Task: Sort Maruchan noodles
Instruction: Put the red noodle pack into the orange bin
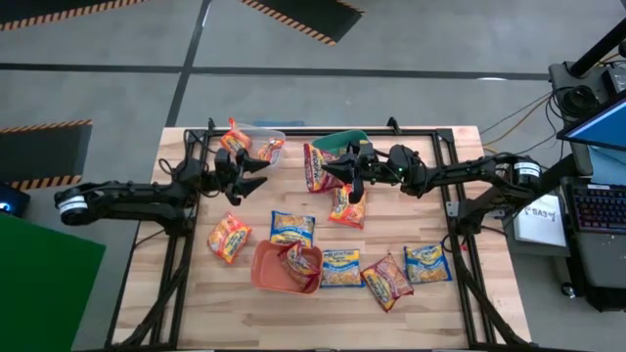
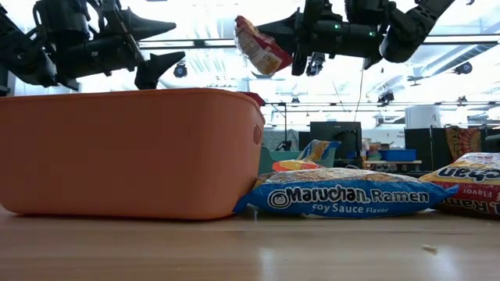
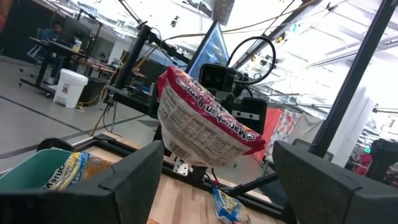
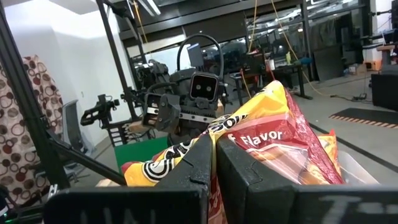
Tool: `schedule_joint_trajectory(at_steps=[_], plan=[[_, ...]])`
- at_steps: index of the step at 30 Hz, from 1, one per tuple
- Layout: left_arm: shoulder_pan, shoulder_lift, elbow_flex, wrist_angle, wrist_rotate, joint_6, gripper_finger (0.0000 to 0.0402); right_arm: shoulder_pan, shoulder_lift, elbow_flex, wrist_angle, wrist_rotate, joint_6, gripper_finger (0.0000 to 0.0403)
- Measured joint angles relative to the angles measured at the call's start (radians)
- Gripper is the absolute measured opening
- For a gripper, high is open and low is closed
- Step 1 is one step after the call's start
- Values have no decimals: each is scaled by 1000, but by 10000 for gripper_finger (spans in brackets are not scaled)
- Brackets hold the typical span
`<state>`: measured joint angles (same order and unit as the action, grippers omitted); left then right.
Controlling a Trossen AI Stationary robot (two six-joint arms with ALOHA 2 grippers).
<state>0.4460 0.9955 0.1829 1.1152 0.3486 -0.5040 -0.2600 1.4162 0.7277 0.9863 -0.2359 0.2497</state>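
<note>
The right gripper pinches a dark red noodle packet above table centre. At nine o'clock, the left gripper hangs wide open, empty.

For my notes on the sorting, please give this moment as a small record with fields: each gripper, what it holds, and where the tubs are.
left gripper: open, empty, beside the clear plastic tub
right gripper: shut on a red flat plastic ramen packet, lifted above the table
orange plastic tub: near front edge, one packet inside
teal plastic tub: at the far edge
wooden table: several packets lie loose
</note>
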Motion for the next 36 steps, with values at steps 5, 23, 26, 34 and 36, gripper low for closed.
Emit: schedule_joint_trajectory(at_steps=[5,23,26,34,36], plan=[[-22,0,0,0,-25,-2,286,0,0,0,-1,0,-4,8],[-67,0,0,0,-107,-33,272,0,0,0,-3,0,-26,8],[-69,0,0,0,-107,-37,272,0,0,0,-3,0,-26,8],[-99,87,0,62,-169,-37,272,0,-1,0,-3,0,-35,8],[-99,127,0,115,-175,-38,271,0,-1,0,-3,0,-39,8]])
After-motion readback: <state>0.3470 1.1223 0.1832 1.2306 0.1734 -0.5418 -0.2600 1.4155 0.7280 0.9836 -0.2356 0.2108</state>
